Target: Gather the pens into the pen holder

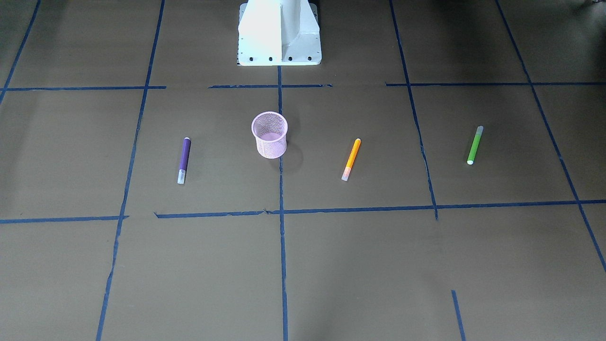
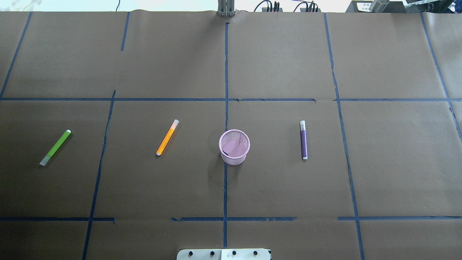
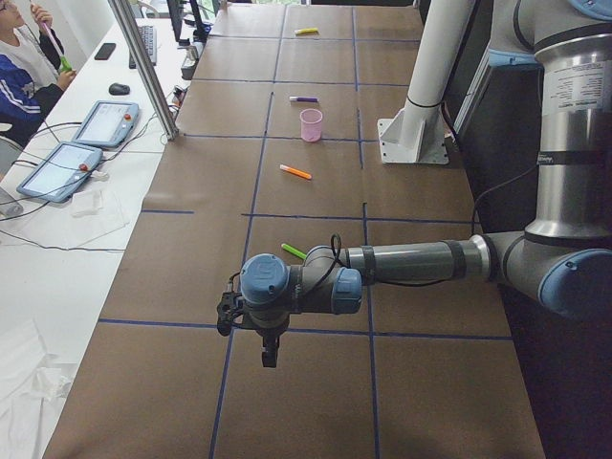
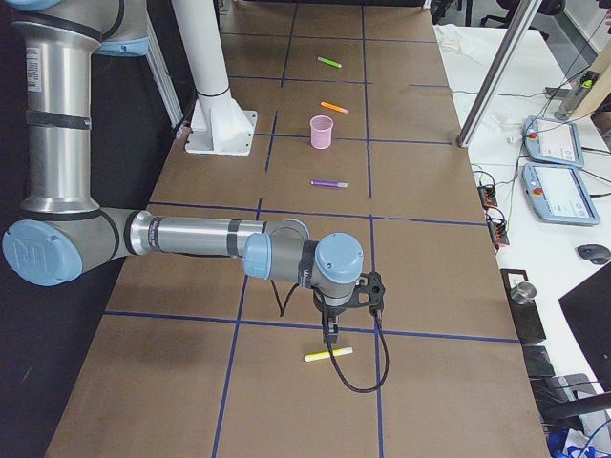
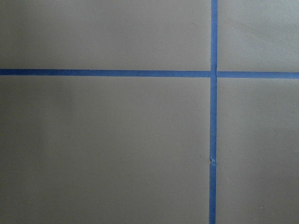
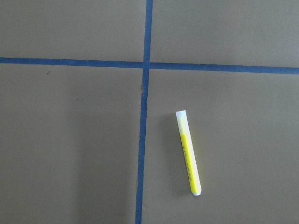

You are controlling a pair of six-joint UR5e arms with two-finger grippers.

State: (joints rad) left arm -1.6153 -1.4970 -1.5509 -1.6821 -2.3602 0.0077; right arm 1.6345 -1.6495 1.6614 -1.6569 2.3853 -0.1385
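Observation:
The pink mesh pen holder [image 2: 234, 147] stands upright at the table's middle, with no pen showing in it. The purple pen [image 2: 303, 140] lies to its right, the orange pen [image 2: 167, 137] to its left, and the green pen [image 2: 55, 147] far left. A yellow pen [image 6: 188, 152] lies beyond the table's right end area, under my right wrist. My left gripper [image 3: 269, 361] hangs past the green pen [image 3: 294, 251]. My right gripper [image 4: 329, 339] hangs high above the yellow pen [image 4: 328, 354]. I cannot tell whether either is open or shut.
The white robot base [image 1: 279, 33] stands at the table's near edge, behind the holder. Blue tape lines [image 2: 226, 72] divide the brown paper cover into squares. Operators' tablets [image 3: 81, 153] and a metal post [image 3: 143, 67] stand along the far side.

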